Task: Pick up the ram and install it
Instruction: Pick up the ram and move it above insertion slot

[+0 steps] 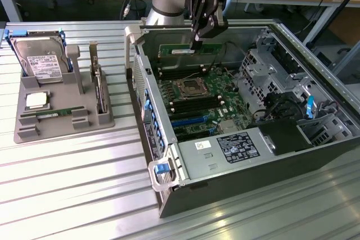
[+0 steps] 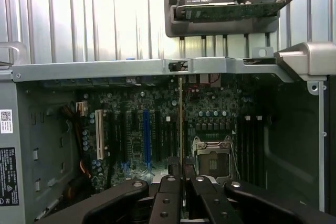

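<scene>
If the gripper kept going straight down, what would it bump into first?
Probably the motherboard, near its memory slots. The gripper, shut on the ram, points down into the open computer case; the depth is unclear.

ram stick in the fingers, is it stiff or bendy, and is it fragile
Probably stiff: the ram stays straight, held level near its middle. Likely light, since a narrow pinch in the gripper carries it. Seen edge-on it is very thin, so probably fragile.

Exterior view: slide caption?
Black pincer holds thin green RAM stick above the open grey computer case's motherboard.
</scene>
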You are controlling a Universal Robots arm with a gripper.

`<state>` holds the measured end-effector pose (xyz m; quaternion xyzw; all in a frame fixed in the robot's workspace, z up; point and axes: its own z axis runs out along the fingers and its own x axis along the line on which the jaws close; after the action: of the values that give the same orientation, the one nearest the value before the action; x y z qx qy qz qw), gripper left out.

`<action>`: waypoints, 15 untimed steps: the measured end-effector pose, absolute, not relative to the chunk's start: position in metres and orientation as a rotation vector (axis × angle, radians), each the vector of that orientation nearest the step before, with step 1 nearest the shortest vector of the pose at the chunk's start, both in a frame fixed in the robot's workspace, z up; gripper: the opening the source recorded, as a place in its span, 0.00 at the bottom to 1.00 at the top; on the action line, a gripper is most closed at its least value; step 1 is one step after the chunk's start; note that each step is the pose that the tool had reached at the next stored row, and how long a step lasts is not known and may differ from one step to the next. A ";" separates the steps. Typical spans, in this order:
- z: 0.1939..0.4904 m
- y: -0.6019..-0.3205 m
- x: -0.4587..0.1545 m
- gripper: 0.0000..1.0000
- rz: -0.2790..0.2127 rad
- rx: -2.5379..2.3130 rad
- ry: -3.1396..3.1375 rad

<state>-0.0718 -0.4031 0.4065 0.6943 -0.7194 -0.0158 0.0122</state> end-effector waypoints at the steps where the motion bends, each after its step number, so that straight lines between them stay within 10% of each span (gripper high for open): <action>1: 0.406 -0.403 -0.071 0.13 -0.049 2.164 -2.243; 15: 0.405 -0.403 -0.057 0.13 -0.049 2.164 -2.243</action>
<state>-0.0567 -0.4030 0.4053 0.6943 -0.7194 -0.0158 0.0122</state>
